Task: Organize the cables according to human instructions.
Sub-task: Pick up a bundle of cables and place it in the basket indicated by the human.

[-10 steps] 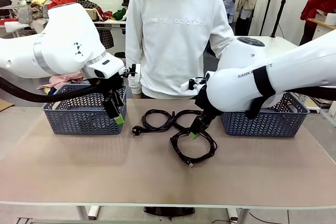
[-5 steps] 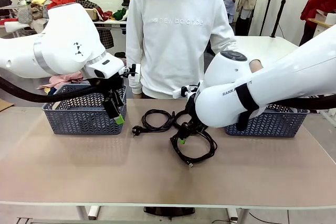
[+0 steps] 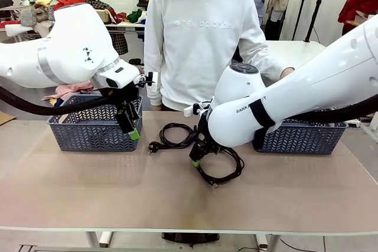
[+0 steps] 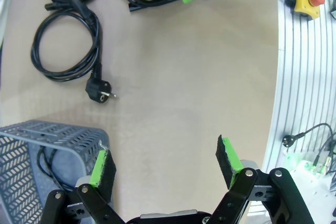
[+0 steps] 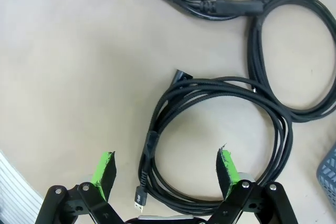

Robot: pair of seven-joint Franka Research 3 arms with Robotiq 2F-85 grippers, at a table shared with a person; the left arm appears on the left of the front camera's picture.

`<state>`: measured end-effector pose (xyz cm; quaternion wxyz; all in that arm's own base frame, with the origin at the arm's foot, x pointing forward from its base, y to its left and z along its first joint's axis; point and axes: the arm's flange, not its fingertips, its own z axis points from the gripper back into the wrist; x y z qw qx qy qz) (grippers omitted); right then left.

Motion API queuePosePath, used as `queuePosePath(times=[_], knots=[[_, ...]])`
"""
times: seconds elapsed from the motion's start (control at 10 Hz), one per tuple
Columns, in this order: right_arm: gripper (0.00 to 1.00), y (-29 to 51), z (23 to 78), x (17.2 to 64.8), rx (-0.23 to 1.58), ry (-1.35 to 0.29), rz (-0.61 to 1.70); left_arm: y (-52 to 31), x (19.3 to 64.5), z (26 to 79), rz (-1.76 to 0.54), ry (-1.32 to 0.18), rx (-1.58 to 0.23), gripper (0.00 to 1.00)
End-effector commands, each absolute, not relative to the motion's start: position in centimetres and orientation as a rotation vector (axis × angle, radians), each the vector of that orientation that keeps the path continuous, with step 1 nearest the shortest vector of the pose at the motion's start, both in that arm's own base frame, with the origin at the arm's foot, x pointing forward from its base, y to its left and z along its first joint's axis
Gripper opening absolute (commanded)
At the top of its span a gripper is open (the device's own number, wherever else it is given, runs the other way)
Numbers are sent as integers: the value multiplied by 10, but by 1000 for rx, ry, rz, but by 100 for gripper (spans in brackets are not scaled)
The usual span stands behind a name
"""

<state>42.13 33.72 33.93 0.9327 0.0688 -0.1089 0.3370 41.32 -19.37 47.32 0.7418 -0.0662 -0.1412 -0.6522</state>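
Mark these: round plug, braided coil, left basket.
round plug [image 4: 98,87]: left wrist view, on the plug body.
braided coil [image 5: 149,145]: right wrist view, on the loop's left side.
left basket [image 3: 88,135]: front view, on the front wall.

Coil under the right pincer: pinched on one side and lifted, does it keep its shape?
Probably floppy: the coil is thin cord in loose, uneven loops, so it would likely sag when lifted by one side. The band on its side may keep the loops bundled. The free plug end would likely dangle.
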Motion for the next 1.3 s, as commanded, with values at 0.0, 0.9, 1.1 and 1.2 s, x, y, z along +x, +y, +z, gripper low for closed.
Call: queuePosePath(times=[0.0,0.9,1.1,1.2], knots=[[100,332,341,420,137,-230,684,-193,413,473,-1425,-310,-150,100],[100,349,328,432,141,-123,696,-193,413,473,-1425,-310,-150,100],[100,355,318,436,134,-100,700,-193,413,473,-1425,-310,-150,100],[100,358,314,437,128,-97,702,-193,413,473,-1425,-310,-150,100]])
